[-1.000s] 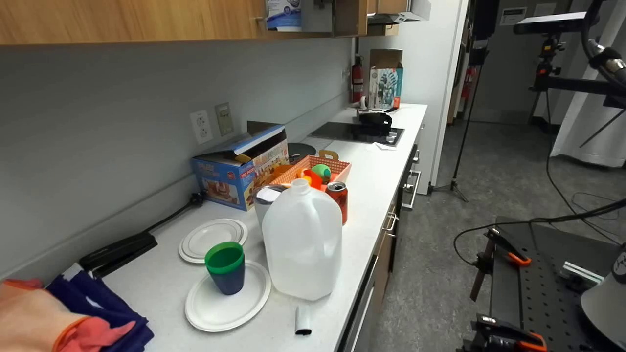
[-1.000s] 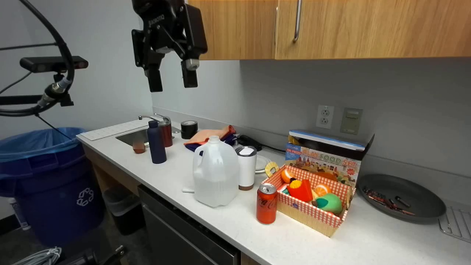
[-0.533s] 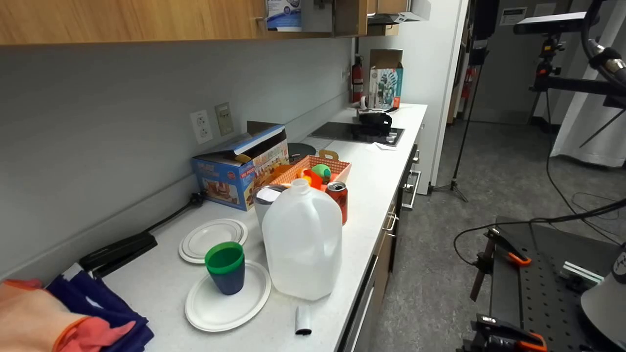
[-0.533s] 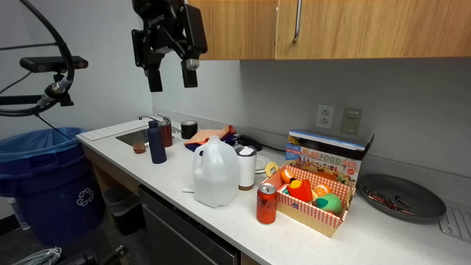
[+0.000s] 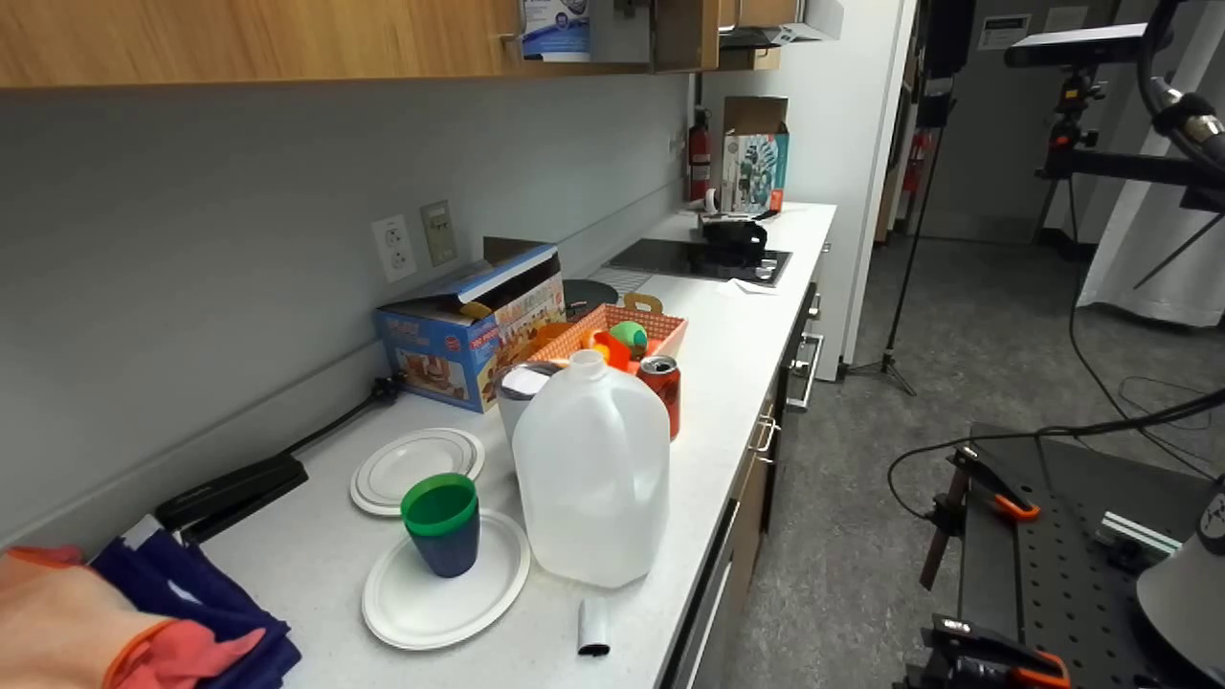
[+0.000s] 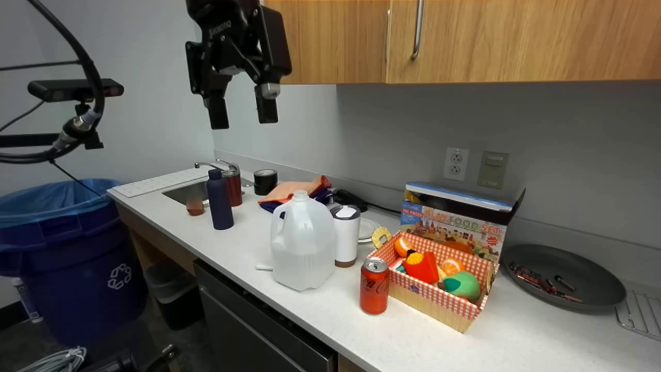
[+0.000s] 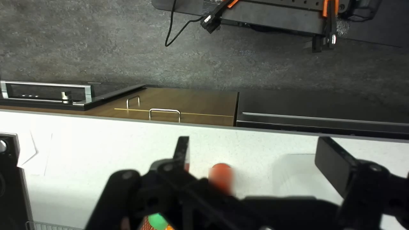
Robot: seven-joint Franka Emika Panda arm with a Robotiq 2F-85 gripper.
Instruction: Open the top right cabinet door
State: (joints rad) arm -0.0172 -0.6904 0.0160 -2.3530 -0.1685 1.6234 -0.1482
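The top right cabinet door (image 6: 516, 41) is light-brown wood. It looks closed in an exterior view, with a vertical metal bar handle (image 6: 417, 31) near its left edge. A matching panel (image 6: 328, 41) adjoins on its left. A wooden upper panel also shows in an exterior view (image 5: 258, 38); I cannot tell which door it is. My gripper (image 6: 242, 113) is open and empty, fingers down, left of and lower than the handle in the picture and apart from it. In the wrist view the open gripper (image 7: 254, 153) is over the counter; the upper door is out of view.
On the counter (image 6: 248, 258) stand a plastic jug (image 6: 303, 243), a white tumbler (image 6: 346, 237), a red can (image 6: 374, 287) and a toy-food basket (image 6: 428, 305). An open upper compartment holds a blue box (image 5: 555, 29). A camera (image 6: 75, 90) and cables are left of my gripper.
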